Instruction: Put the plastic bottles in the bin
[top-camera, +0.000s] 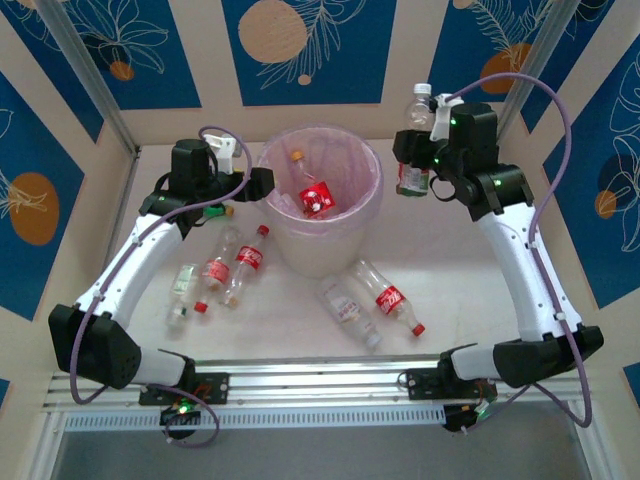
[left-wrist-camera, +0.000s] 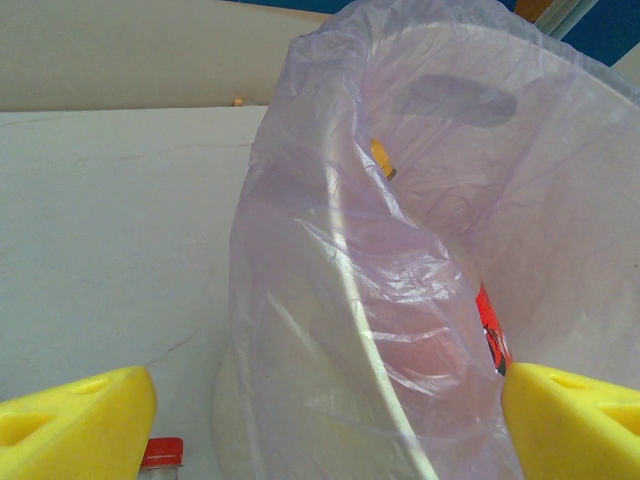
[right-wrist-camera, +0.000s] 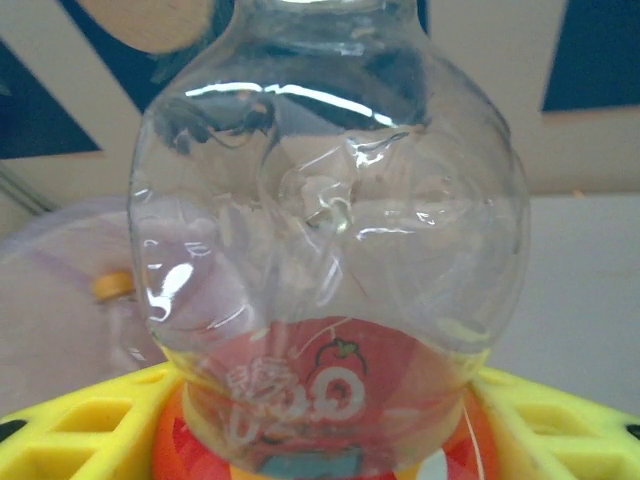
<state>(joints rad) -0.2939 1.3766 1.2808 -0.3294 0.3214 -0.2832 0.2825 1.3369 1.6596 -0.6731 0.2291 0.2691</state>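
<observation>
Bottle (right-wrist-camera: 330, 200), clear dented plastic, in right claw (right-wrist-camera: 320, 435)

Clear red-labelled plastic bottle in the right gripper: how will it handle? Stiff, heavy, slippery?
The clear red-labelled plastic bottle looks empty, so it is probably very light for its size. Its wall shows dents and creases, so it likely gives under a squeeze and is not stiff. The glossy surface might slip in the right gripper if the grip loosens.

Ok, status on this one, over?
Left fingers open, beside bin rim. Right fingers clamped on white-capped bottle, raised right of bin. Several bottles loose on table. Nothing between bottle and bin.
</observation>
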